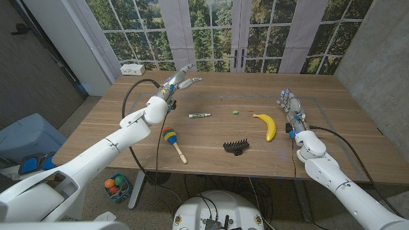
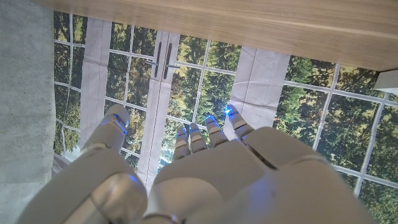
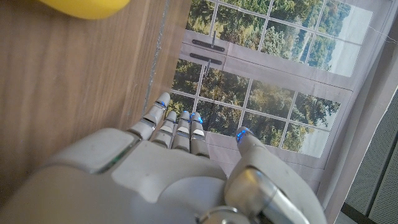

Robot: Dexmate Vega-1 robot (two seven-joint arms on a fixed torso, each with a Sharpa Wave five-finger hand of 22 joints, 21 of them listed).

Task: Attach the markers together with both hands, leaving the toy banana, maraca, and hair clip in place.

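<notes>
A white marker with green print [image 1: 200,115] lies near the table's middle, and a small green piece [image 1: 236,112] sits apart to its right. My left hand [image 1: 176,82] hovers over the back left of the table, fingers spread and holding nothing; its palm [image 2: 205,174] fills the left wrist view. My right hand [image 1: 289,105] stands at the right of the table, just right of the toy banana [image 1: 268,125], fingers apart and empty; its palm [image 3: 168,168] shows beside the banana's yellow end [image 3: 81,6].
A maraca [image 1: 172,142] with a wooden handle lies front left. A black hair clip [image 1: 234,147] lies front centre. A white power strip [image 1: 132,68] sits at the table's back left corner. Windows stand behind the table [image 1: 332,102].
</notes>
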